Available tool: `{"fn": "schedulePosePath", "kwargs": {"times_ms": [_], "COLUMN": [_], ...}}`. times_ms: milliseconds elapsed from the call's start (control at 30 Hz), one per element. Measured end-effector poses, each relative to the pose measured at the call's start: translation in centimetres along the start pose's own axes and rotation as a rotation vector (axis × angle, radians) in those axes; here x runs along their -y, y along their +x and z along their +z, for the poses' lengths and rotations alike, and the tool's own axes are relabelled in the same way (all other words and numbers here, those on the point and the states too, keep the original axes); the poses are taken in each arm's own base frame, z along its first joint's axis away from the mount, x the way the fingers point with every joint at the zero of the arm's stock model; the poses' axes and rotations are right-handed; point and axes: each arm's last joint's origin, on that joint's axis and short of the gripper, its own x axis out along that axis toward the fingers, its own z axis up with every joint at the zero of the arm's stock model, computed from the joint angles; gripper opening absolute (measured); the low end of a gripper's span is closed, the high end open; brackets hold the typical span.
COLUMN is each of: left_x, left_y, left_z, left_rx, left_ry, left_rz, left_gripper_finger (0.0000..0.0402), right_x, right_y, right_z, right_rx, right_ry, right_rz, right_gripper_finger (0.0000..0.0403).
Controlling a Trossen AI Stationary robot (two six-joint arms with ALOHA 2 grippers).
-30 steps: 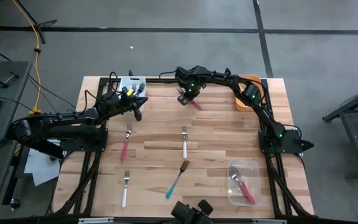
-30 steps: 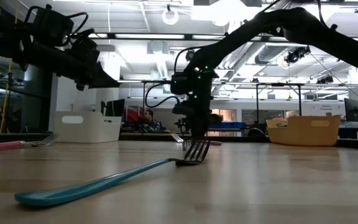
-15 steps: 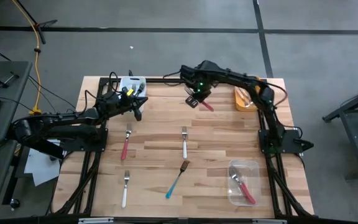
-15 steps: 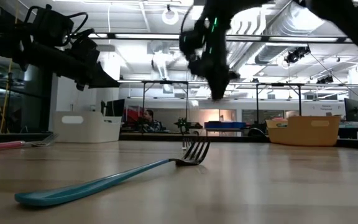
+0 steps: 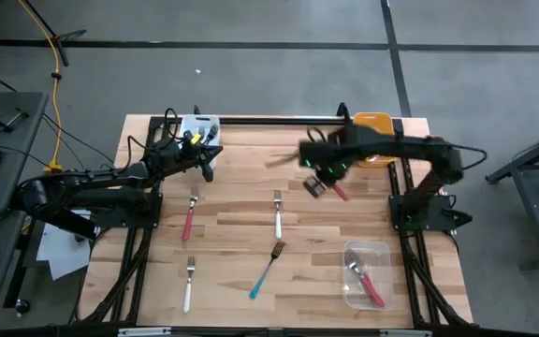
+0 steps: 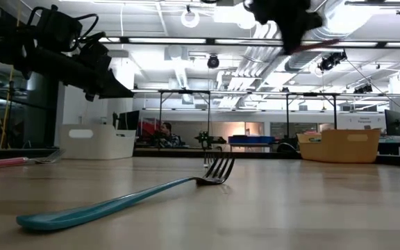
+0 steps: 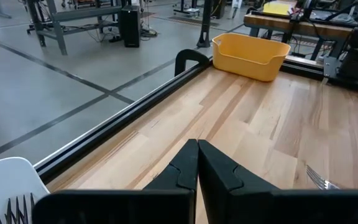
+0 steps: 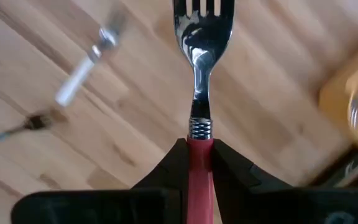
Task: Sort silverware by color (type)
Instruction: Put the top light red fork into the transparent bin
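My right gripper [image 5: 318, 180] hangs high over the table's right half, shut on a red-handled fork [image 8: 199, 81]; the low view shows it near the ceiling lights [image 6: 287, 21]. My left gripper [image 5: 209, 161] waits shut beside the white bin [image 5: 197, 126] at the far left, touching nothing. Flat on the wood lie a red-handled fork [image 5: 189, 213], a white-handled fork [image 5: 277, 217], a teal-handled fork [image 5: 268, 270] and another white-handled fork [image 5: 188, 285]. My right gripper pinches the fork's red handle [image 8: 199, 152] between its two fingers, just behind the ribbed metal collar. The fingers point down and lie across the fork. The fork is lifted clear, about level, its handle end [image 5: 339, 193] sticking out past the gripper.
An orange bin [image 5: 374, 122] stands at the far right edge, partly under my right arm. A clear bin [image 5: 368, 271] at the near right holds red-handled forks. The white bin [image 7: 5, 180] holds forks, tines up. In the low view the teal-handled fork [image 6: 117, 205] lies close.
My right gripper has risen from the table at the far middle and swung toward the right and near side, turning about as it went. The red-handled fork has gone with it, lifted clear of the wood.
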Motion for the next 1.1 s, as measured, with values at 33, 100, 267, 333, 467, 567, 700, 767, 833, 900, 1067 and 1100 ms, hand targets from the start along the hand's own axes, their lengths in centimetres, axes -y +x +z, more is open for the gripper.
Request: {"fn": "schedulePosePath", "kwargs": {"times_ms": [33,100,267,333,467,567,700,767,833,900,1067,1100], "left_x": [0.0,0.0,0.0,0.0,0.0,0.0,0.0,0.0,0.0,0.0,0.0,0.0], "left_y": [0.0,0.0,0.0,0.0,0.0,0.0,0.0,0.0,0.0,0.0,0.0,0.0], "left_z": [0.0,0.0,0.0,0.0,0.0,0.0,0.0,0.0,0.0,0.0,0.0,0.0], "left_rx": [0.000,0.000,0.001,0.001,0.001,0.000,0.000,0.000,-0.001,-0.001,-0.001,-0.001], "left_ry": [0.002,0.009,0.017,0.017,0.017,0.017,0.017,0.017,0.017,0.017,0.018,0.018], "left_rz": [0.000,0.000,0.000,0.000,0.000,0.000,0.001,0.001,0.001,0.001,0.001,0.001], "left_gripper_finger": [0.0001,0.0001,0.0001,0.0001,0.0001,0.0001,0.0001,0.0001,0.0001,0.0001,0.0001,0.0001], "right_x": [0.0,-0.1,-0.8,-1.2,-2.2,-3.0,-4.0,-4.6,-5.1,-5.5,-6.6,-6.9], "right_y": [0.3,1.0,1.9,2.0,2.8,3.7,4.9,5.3,5.7,6.2,7.9,8.1], "right_z": [-1.3,-3.9,-10.9,-13.7,-18.5,-21.5,-24.1,-24.8,-25.3,-25.7,-26.2,-26.3], "right_rx": [-0.012,-0.028,-0.055,-0.061,-0.088,-0.107,-0.114,-0.130,-0.136,-0.136,-0.181,-0.191], "right_ry": [0.021,0.060,0.152,0.197,0.279,0.330,0.378,0.393,0.401,0.403,0.381,0.377], "right_rz": [-0.007,-0.015,0.042,0.072,0.109,0.121,0.115,0.118,0.115,0.096,0.032,0.032], "right_gripper_finger": [0.0041,0.0041,0.0041,0.0041,0.0041,0.0041,0.0041,0.0041,0.0041,0.0041,0.0041,0.0041]}}
